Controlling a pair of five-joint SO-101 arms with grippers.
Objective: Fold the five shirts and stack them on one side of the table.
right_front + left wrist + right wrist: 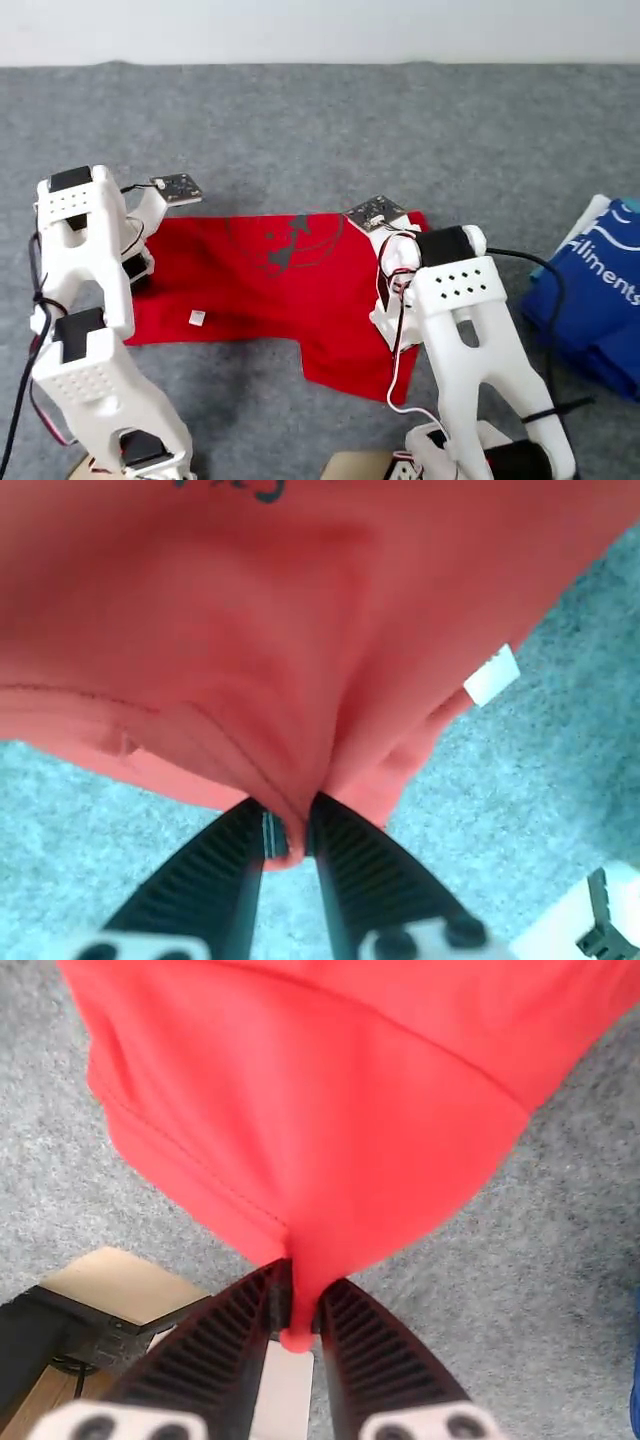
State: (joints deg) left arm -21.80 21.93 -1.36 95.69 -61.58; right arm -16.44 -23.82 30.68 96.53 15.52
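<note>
We see the red shirt (262,285) spread flat across the middle of the grey table (300,130). Our left gripper (290,828) is clenched on its left edge, and our right gripper (300,1300) pinches its right edge. Blue shirts (595,300) lie at the table's right edge.

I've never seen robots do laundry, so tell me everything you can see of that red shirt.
The red shirt looks like thin, soft cloth, with a dark print near its far edge and a small white tag. It lies spread mostly flat on the grey table, and one part juts toward the near side. The left hand and the right hand each pinch a bunched bit of its edge, one at either end.
</note>
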